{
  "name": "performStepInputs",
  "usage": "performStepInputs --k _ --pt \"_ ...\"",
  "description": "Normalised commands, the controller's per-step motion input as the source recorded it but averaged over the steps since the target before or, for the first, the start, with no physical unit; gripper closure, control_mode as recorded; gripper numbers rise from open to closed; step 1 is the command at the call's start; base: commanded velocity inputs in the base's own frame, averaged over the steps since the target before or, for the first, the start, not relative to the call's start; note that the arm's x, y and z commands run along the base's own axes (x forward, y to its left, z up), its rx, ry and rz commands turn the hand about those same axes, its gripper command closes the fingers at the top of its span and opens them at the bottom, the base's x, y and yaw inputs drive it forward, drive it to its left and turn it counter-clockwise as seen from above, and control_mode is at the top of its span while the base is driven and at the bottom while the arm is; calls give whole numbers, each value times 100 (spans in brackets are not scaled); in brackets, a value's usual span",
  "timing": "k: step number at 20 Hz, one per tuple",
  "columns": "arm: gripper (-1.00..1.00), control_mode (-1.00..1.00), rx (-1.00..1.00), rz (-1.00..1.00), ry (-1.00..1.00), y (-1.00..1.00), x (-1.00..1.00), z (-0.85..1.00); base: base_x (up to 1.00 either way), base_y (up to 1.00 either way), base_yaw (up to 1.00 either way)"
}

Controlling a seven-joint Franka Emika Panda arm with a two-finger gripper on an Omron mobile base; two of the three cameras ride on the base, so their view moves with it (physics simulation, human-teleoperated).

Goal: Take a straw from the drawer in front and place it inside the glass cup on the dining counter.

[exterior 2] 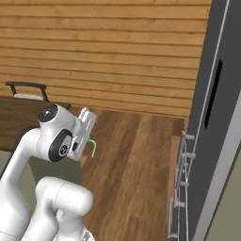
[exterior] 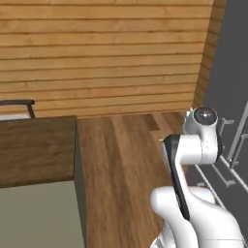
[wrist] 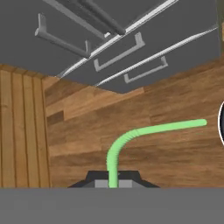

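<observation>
The end effector [wrist: 113, 180] was clamped tight on a green bendy straw [wrist: 131, 139], whose stem rose from between the fingers and bent over toward three o'clock in the hand view. From the right base view, the end effector [exterior 2: 90, 143] hung over the wooden floor [exterior 2: 136, 160] with the straw [exterior 2: 92, 147] curling out at its four o'clock. The dark wood worktop [exterior: 34, 147] sat at nine o'clock of the arm, a black-framed chair [exterior: 19, 107] behind it. Grey drawers [wrist: 144, 57] with bar handles stood beyond the straw.
</observation>
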Motion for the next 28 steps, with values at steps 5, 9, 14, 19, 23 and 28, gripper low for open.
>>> performStepInputs --k 5,9,14,19,23,28 --pt "100 100 0 0 0 0 0 0 100 0 10" --pt "100 100 0 0 0 0 0 0 100 0 14" --pt "100 100 0 0 0 0 0 0 100 -4 16" --pt "100 100 0 0 0 0 0 0 100 -9 22" --pt "100 100 0 0 0 0 0 0 100 -6 27" --pt "100 100 0 0 0 0 0 0 100 -10 45"
